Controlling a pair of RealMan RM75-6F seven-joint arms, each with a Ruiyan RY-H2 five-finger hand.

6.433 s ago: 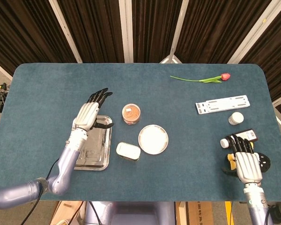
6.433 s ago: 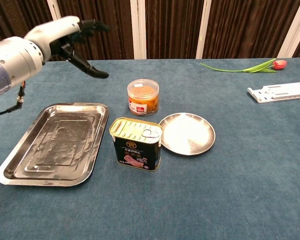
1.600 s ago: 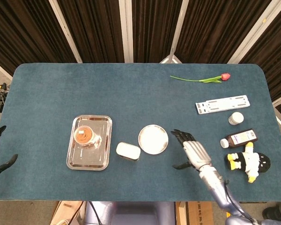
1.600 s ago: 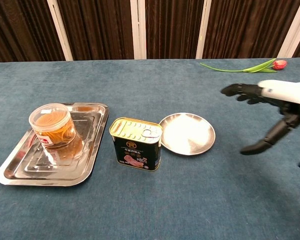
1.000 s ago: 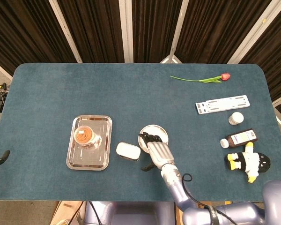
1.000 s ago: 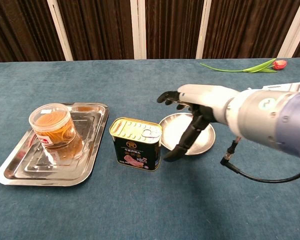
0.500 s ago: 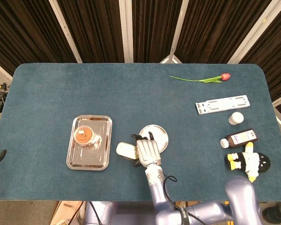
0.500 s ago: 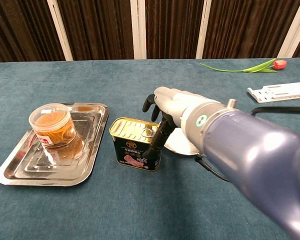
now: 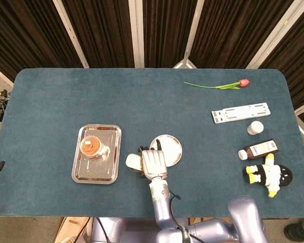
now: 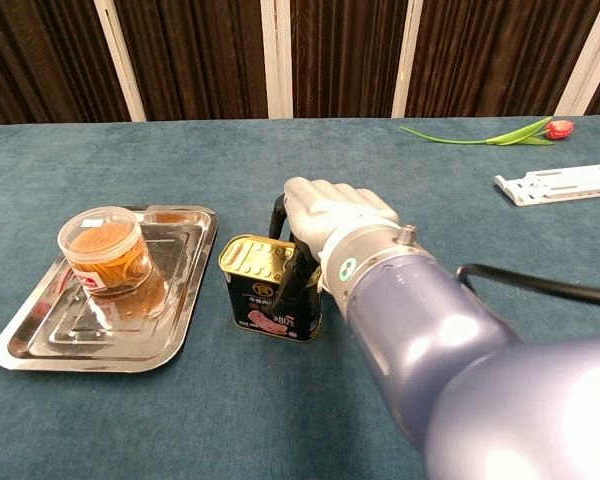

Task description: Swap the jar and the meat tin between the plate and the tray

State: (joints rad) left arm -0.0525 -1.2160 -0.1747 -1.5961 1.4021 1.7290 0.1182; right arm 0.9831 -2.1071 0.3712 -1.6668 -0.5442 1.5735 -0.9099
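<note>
The table (image 9: 202,126) carried everything, and the tray (image 10: 40,335) at my left already held the jar (image 10: 108,252), so by my reckoning half the swap was done. The plate (image 9: 173,145) lay bare just beyond my wrist in the head view (in the chest view my own forearm hid it entirely). The meat tin (image 10: 261,290) stood upright on the cloth between tray and plate, touching neither as far as I could see.

My right hand (image 10: 320,218) sat over the tin's right end, fingers curled down its far side and a dark finger (image 10: 298,275) against its front face. Whether the grip had actually closed I could not tell; it looked like contact, not a firm hold. My left hand was barely in view at the table's left edge, and its state I could not tell either.

To do this well, I judged I needed opposing pressure on the tin's long faces before lifting, a straight rise to keep it level, then a short carry right onto the plate.
</note>
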